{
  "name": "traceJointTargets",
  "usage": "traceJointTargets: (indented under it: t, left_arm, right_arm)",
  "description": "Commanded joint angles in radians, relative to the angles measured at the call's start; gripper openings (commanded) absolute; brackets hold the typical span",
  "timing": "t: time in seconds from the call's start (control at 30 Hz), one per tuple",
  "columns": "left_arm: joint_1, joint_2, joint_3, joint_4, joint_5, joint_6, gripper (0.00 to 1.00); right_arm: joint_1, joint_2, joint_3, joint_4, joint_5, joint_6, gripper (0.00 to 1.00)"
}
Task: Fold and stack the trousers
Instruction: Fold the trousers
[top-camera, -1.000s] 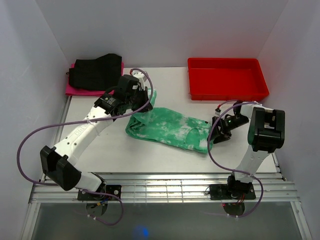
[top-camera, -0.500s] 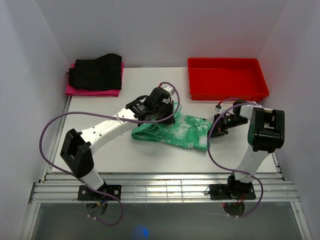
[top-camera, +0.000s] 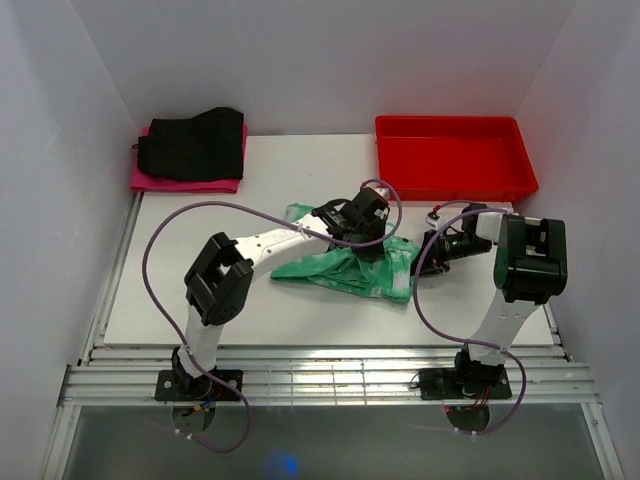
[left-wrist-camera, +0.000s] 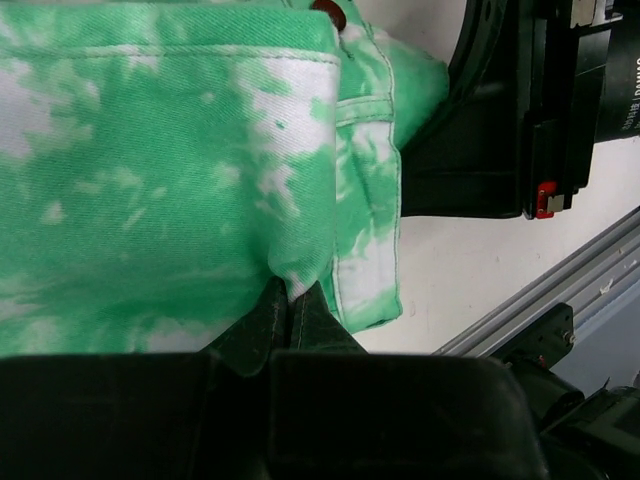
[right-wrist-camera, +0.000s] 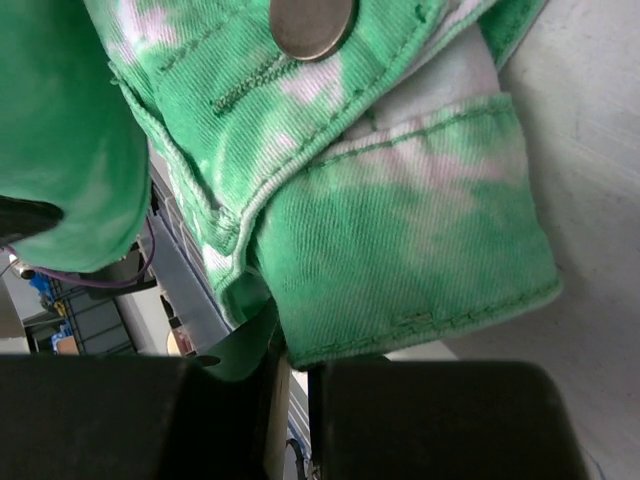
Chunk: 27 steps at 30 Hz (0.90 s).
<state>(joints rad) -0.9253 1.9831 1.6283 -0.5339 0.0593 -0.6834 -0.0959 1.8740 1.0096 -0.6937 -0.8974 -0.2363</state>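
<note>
My left gripper (left-wrist-camera: 290, 303) is pinched shut on a doubled fold of the trousers (top-camera: 345, 268). My right gripper (right-wrist-camera: 288, 352) is clamped on a stitched edge below the button (right-wrist-camera: 312, 25). I reckon the right anchors that end so the left can lay its layer across. The trousers lie mid-table (top-camera: 300, 312), near the tray (top-camera: 455, 190).
</note>
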Motion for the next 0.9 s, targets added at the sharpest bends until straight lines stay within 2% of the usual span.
traceJointTargets:
  t: [0.0, 0.63, 0.7, 0.73, 0.77, 0.8, 0.83, 0.87]
  left_arm:
    - [-0.052, -0.007, 0.074, 0.072, 0.04, -0.042, 0.0]
    - [-0.09, 0.129, 0.179, 0.081, 0.04, -0.125, 0.0]
    - [-0.09, 0.151, 0.177, 0.077, 0.042, -0.139, 0.1]
    - [-0.09, 0.164, 0.174, 0.075, 0.04, -0.14, 0.17]
    - [-0.09, 0.168, 0.171, 0.074, 0.036, -0.14, 0.31]
    - [-0.087, 0.168, 0.166, 0.074, 0.034, -0.136, 0.36]
    - [-0.086, 0.165, 0.156, 0.074, 0.036, -0.136, 0.41]
    - [-0.078, 0.143, 0.15, 0.074, 0.04, -0.134, 0.49]
  right_arm:
    - [0.016, 0.016, -0.014, 0.036, -0.077, 0.017, 0.08]
    - [0.028, -0.001, -0.032, 0.065, -0.087, 0.043, 0.08]
    - [0.028, -0.004, -0.031, 0.065, -0.083, 0.043, 0.08]
    - [0.028, -0.009, -0.029, 0.06, -0.08, 0.045, 0.08]
    - [0.028, -0.01, -0.026, 0.057, -0.065, 0.042, 0.08]
    - [0.027, -0.012, -0.023, 0.05, -0.054, 0.037, 0.09]
    - [0.025, -0.013, -0.013, 0.042, -0.043, 0.032, 0.12]
    - [0.016, -0.018, -0.012, 0.033, -0.028, 0.028, 0.2]
